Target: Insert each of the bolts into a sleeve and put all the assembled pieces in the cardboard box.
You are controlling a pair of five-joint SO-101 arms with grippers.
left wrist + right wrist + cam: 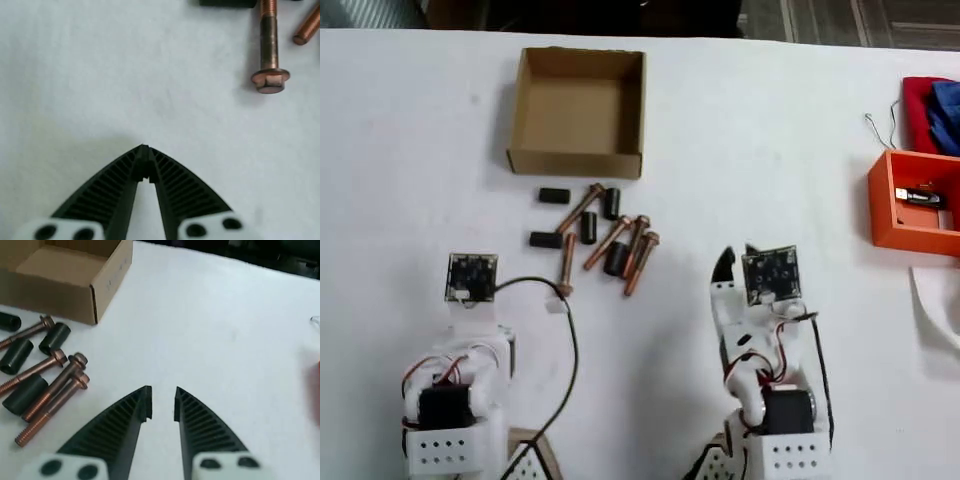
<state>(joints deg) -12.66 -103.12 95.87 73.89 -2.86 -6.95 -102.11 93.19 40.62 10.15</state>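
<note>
**Bolts and sleeves lie loose below the box; both arms sit low in the frame**

In the high view, the open cardboard box [575, 163] stands on the white table [760, 130] in the upper left-centre of the frame. Just below its front wall, five copper bolts [608, 243] and five short black sleeves [588, 227] lie scattered together as separate pieces. Some touch and some lie a little apart. All of them rest on the table outside the box.

The left arm sits at the lower left of the high view. Its wrist view shows the left gripper [144, 150] with its black ribbed fingertips pressed together and holding nothing. It hangs over bare table, with one flange-headed bolt [269, 50] near it.

The right arm sits at the lower centre-right of the high view. The right gripper [162, 396] has its fingers slightly spread, with a narrow gap between the tips and nothing in it. It hangs to the right of the bolt pile.

A black cable [570, 340] loops across the table at the lower left. An orange bin [905, 225] sits at the right edge.
</note>
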